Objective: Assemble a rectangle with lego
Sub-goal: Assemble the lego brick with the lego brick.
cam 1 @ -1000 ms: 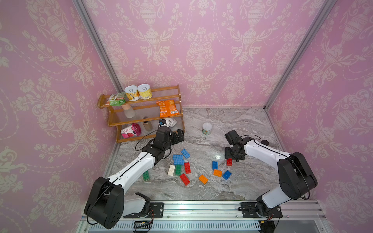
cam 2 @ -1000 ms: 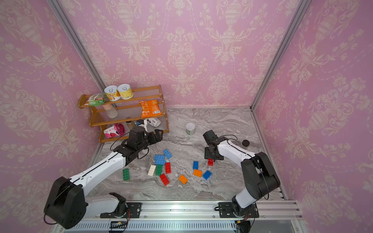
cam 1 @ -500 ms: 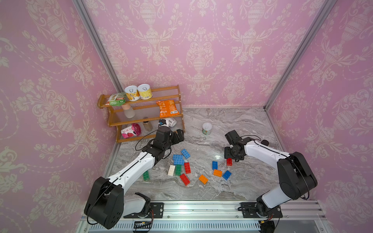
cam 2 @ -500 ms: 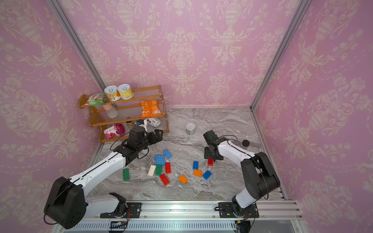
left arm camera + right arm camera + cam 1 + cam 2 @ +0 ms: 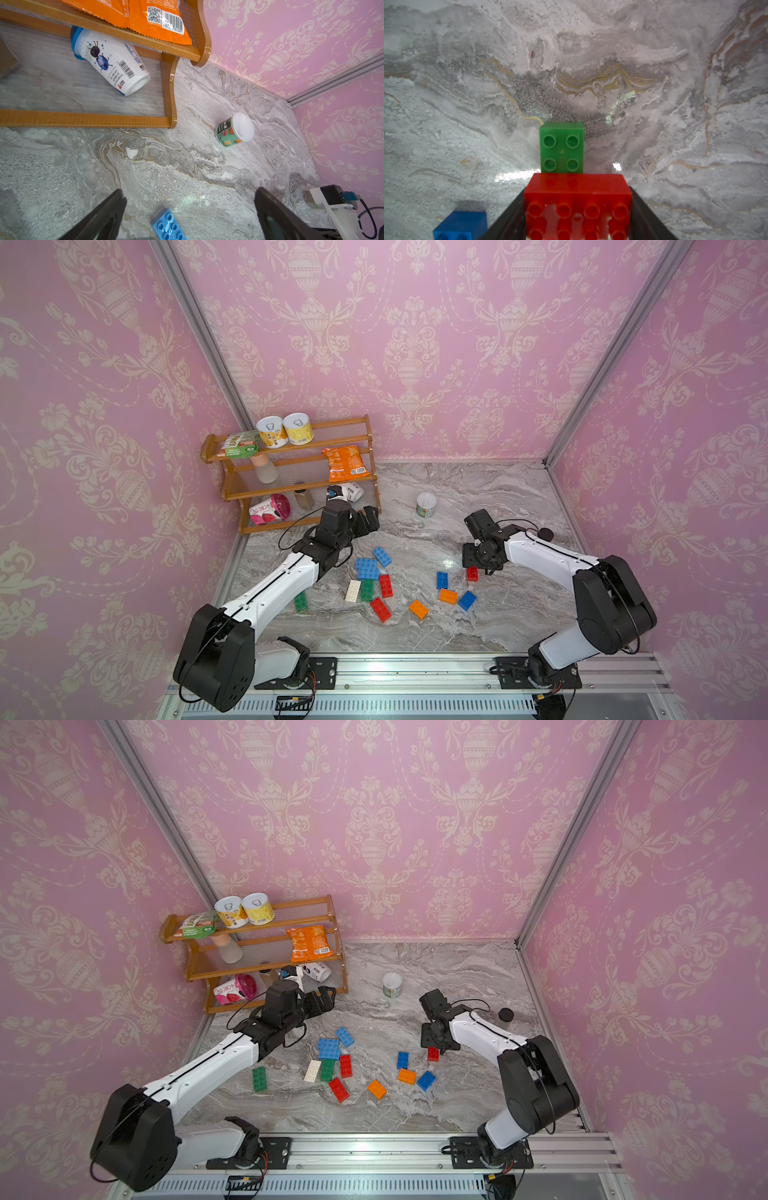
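Observation:
My right gripper (image 5: 578,197) is shut on a red lego brick (image 5: 578,207), its dark fingers (image 5: 512,216) against both ends. A green 2x2 brick (image 5: 562,147) lies on the marble just beyond it, and a blue one (image 5: 460,225) lies beside it. In a top view that gripper (image 5: 473,566) points down over the red brick (image 5: 472,573). The other lego lies loose mid-table: a blue pair (image 5: 367,568), white (image 5: 353,591), green (image 5: 367,590), red (image 5: 380,609), orange (image 5: 418,609). My left gripper (image 5: 370,520) hangs open by the shelf, holding nothing, with a blue brick (image 5: 167,225) below it.
A wooden shelf (image 5: 291,472) with tins, snack packets and bottles stands at the back left, close to the left gripper. A small tin (image 5: 426,504) stands on the marble behind the bricks. A black cap (image 5: 545,534) sits near the right wall.

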### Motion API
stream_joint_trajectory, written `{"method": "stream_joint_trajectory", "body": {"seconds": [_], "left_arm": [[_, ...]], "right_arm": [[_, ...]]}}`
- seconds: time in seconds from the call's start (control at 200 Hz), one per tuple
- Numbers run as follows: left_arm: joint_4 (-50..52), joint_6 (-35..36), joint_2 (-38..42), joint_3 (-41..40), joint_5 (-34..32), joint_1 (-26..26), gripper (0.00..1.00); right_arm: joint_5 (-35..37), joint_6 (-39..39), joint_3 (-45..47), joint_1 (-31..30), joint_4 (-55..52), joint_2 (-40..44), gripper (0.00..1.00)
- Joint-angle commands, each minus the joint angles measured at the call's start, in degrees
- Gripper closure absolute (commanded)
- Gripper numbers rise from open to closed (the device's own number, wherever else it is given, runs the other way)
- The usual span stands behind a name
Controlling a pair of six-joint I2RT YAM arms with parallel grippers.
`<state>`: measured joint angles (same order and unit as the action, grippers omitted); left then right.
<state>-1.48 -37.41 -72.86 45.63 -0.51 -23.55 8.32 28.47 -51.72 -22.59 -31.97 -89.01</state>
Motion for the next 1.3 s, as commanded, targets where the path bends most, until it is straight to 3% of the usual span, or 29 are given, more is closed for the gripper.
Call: {"method": "stream_joint_trajectory", "body": {"seconds": [0.0,0.79,1.296], "left_arm": [[0.8,1.5,0.9,1.8,-0.9,-0.5,0.01],[0.6,1.4,0.8,1.6,-0.8,-0.5,0.01],[0.1,1.0,0.4,1.5,-0.4,-0.5,0.01]], "right_arm": [[0.8,-0.2,2.5,0.6,-2.9,-0.4,0.95],[1.4,0.0,2.5,1.0,-2.8,-1.0,0.93],[3.6,-0.3,3.4,1.0,-3.2,-1.9,0.99]]}}
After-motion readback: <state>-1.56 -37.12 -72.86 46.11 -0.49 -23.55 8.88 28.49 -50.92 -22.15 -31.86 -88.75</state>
